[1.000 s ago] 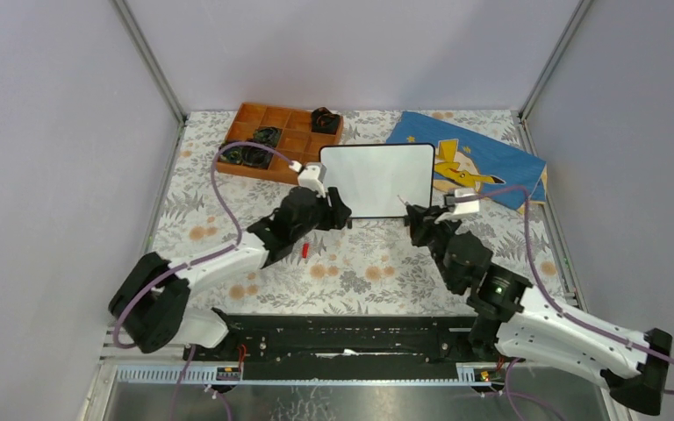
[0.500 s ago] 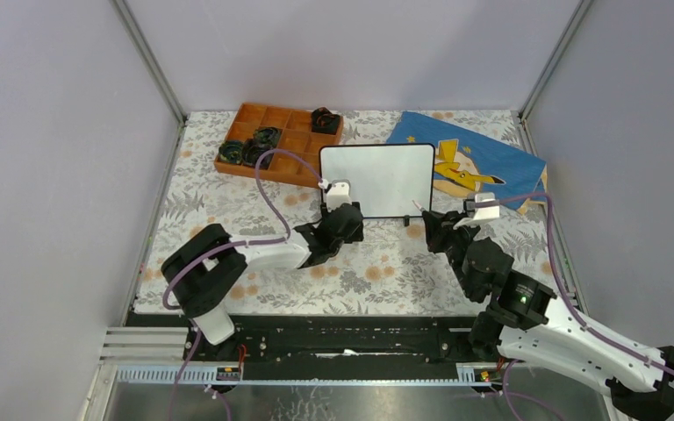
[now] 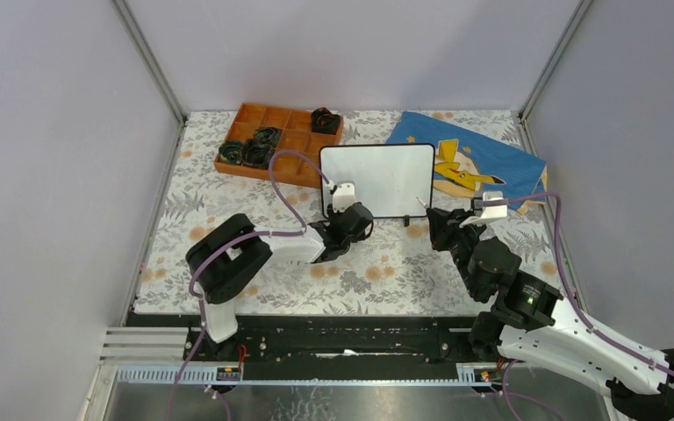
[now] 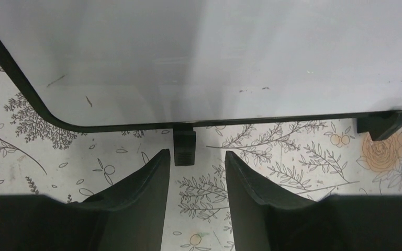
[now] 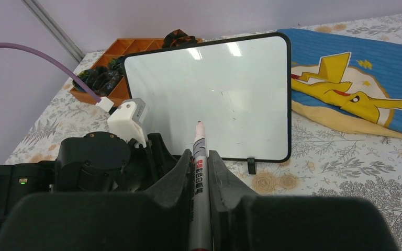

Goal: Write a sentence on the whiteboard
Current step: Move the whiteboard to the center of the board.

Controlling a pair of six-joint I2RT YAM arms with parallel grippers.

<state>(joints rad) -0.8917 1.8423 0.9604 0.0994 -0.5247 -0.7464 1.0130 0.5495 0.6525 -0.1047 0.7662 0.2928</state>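
While right hand (image 5: pixel 199 158) pinches marker (image 5: pixel 198 140), left hand (image 4: pixel 195 157) spread before foot (image 4: pixel 184 149) of whiteboard (image 4: pixel 214 52), seemingly not touching

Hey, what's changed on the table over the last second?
The left pincer slid rightward along the lower edge of the whiteboard, jaws narrowing, and now lines up with a black foot. The right pincer, shut on the marker, drew back slightly rightward. The whiteboard stayed put, blank.
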